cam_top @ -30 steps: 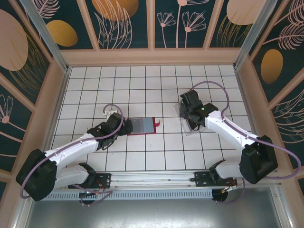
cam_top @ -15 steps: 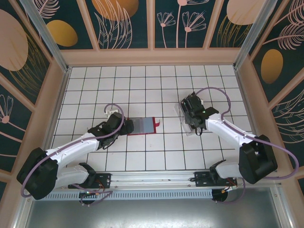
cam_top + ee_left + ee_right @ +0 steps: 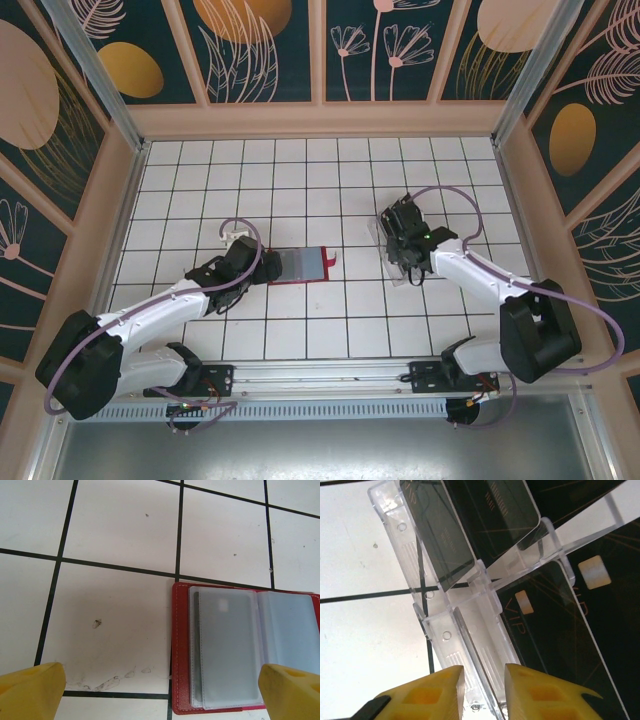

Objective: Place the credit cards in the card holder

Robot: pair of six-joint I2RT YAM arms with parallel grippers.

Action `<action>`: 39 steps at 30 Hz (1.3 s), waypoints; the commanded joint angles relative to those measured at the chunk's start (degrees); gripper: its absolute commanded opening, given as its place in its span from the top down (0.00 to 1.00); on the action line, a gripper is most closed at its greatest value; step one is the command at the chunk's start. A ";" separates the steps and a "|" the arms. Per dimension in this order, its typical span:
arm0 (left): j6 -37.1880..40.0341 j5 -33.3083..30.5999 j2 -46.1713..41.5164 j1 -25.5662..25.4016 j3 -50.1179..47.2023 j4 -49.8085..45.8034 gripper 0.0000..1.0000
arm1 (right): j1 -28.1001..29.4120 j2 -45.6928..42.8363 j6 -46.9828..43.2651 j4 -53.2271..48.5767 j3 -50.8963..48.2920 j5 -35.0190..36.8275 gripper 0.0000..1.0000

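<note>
Top view: my left pincer (image 3: 262,268) sits at the left end of the open red card holder (image 3: 300,265), mid-desk (image 3: 300,190). My right pincer (image 3: 398,250) is down on the clear rack (image 3: 390,268).

Left wrist: jaws spread wide, holder lying flat toward the right tip.

Right wrist: jaws narrow, a rack rib in the gap. The dark credit cards (image 3: 550,645) are standing in the slots just beside it. Can't tell if anything's gripped.
</note>
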 commanded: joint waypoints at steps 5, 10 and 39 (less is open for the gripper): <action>0.62 0.78 0.77 0.05 1.17 1.23 0.01 | -0.31 -1.93 0.04 0.48 -1.59 -0.41 0.82; 0.61 0.80 0.64 -0.01 1.17 1.23 0.01 | -0.31 -1.91 -0.40 0.43 -1.42 -0.27 0.88; 2.07 -0.30 3.74 -0.01 3.51 -1.72 0.01 | 2.42 -10.74 1.59 2.79 6.62 -12.50 1.00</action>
